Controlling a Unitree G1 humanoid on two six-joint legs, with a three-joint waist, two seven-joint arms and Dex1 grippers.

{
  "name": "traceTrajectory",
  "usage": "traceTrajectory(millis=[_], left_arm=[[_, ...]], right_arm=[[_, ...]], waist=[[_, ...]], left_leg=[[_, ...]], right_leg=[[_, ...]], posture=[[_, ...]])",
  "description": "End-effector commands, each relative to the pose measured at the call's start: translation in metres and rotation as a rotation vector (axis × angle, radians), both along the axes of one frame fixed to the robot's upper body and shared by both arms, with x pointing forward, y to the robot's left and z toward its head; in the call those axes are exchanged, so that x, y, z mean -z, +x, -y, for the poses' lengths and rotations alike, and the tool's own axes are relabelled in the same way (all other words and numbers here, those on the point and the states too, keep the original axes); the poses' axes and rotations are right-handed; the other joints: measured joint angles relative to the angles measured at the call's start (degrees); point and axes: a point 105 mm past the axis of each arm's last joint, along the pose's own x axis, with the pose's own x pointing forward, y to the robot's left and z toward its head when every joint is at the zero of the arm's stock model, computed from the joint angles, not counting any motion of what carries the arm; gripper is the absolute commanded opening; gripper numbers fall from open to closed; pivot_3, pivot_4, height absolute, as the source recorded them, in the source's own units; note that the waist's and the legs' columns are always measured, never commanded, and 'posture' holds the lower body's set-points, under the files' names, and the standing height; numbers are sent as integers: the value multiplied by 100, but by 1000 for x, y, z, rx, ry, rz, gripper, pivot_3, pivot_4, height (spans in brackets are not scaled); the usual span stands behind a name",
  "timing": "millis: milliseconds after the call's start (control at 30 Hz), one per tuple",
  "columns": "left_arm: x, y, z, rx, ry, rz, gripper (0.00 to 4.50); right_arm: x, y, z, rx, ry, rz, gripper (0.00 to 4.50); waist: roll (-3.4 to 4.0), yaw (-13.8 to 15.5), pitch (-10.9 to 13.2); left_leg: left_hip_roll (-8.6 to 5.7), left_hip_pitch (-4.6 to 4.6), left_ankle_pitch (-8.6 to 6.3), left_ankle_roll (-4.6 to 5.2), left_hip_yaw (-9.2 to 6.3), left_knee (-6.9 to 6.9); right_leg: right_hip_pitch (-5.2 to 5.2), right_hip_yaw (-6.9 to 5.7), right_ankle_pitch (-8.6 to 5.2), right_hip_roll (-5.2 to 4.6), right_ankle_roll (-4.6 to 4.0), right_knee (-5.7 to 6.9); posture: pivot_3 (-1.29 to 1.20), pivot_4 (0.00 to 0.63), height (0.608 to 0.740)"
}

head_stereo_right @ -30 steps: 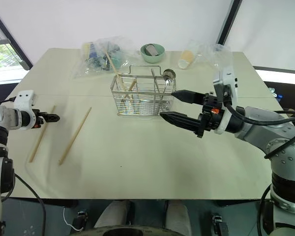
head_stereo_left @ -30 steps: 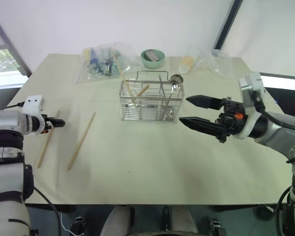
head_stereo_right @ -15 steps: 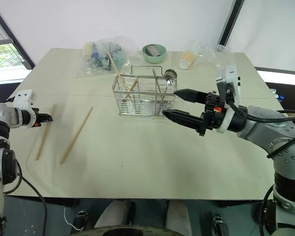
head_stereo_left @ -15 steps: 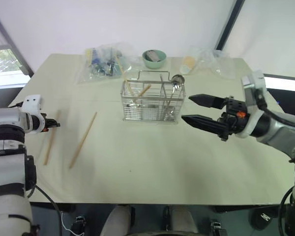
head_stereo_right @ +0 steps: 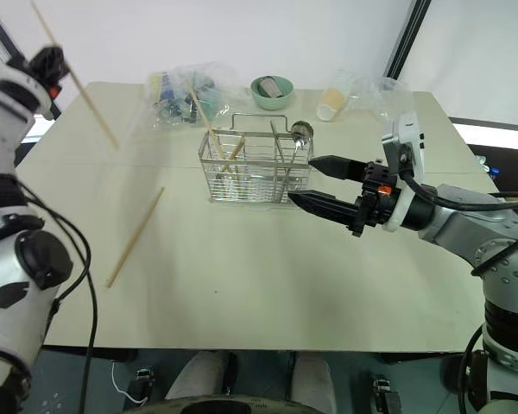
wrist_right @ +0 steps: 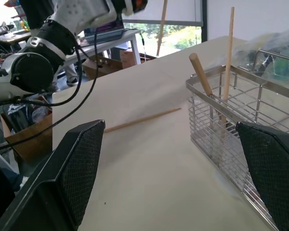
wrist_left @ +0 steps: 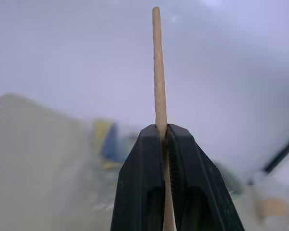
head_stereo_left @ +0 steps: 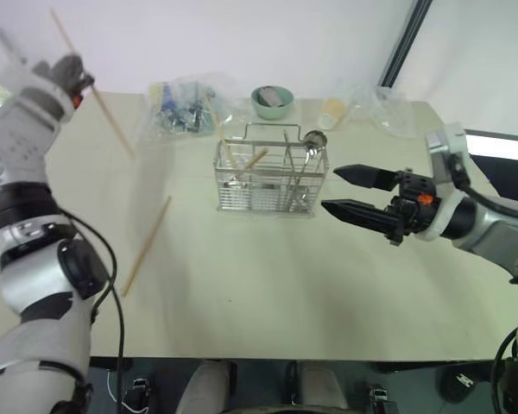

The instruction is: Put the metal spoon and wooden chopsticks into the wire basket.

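A: Since a second ago the left claw (head_stereo_left: 79,76) has been rising from the desk's (head_stereo_left: 268,293) nine o'clock edge up to about eleven o'clock, and one of the two wooden chopsticks is going with it.

B: Is it gripping that stick?

A: Yes. In the left wrist view the black fingers (wrist_left: 143,168) are pressing together on the held chopstick (wrist_left: 159,72), which is sticking out past the tips. From the head camera the stick is slanting through the air, clear of the desk, from above the claw down toward the plastic bags (head_stereo_left: 177,108).

B: And the other chopstick (head_stereo_left: 147,246)?

A: It is lying flat on the desk at about nine o'clock from the centre, well apart from the wire basket (head_stereo_left: 270,179).

B: What is the basket holding?

A: It is standing toward twelve o'clock of the desk's middle. The metal spoon (head_stereo_left: 310,140) is leaning in its three o'clock end, bowl up above the rim. A stubby wooden stick (wrist_right: 202,74) and a thin upright stick (wrist_right: 227,62) are standing in the nine o'clock end.

B: The right claw (head_stereo_left: 356,191)?

A: It is hovering at three o'clock of the basket, just beside it, fingers spread wide and gripping nothing. A pale green bowl (head_stereo_left: 269,100) is sitting behind the basket at twelve o'clock.
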Motion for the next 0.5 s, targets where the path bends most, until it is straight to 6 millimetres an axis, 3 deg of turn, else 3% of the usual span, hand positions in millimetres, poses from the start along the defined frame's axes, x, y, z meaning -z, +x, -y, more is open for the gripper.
traceTrajectory(millis=[33, 267, 500], left_arm=[[-39, -5, 49, 136, 15, 145, 73], [-29, 4, 123, 313, 116, 180, 73], [-3, 11, 158, 351, 249, 210, 73]], right_arm=[[-9, -5, -3, 0, 17, 51, 4500], [-8, -9, -2, 43, 33, 62, 4500], [-9, -12, 1, 95, 50, 63, 4500]], waist=[[1, -4, 0], [10, -30, 3], [12, -33, 3]], left_leg=[[0, 1, 0, 0, 0, 1], [6, 10, 1, 0, 3, -3], [6, 9, 1, 1, 9, -2]], right_leg=[[2, 0, 3, 0, 5, 0], [-2, 1, 5, 9, 9, 3], [0, 3, 5, 8, 8, 0]], posture=[[0, 150, 635], [0, 150, 635], [0, 150, 635]])
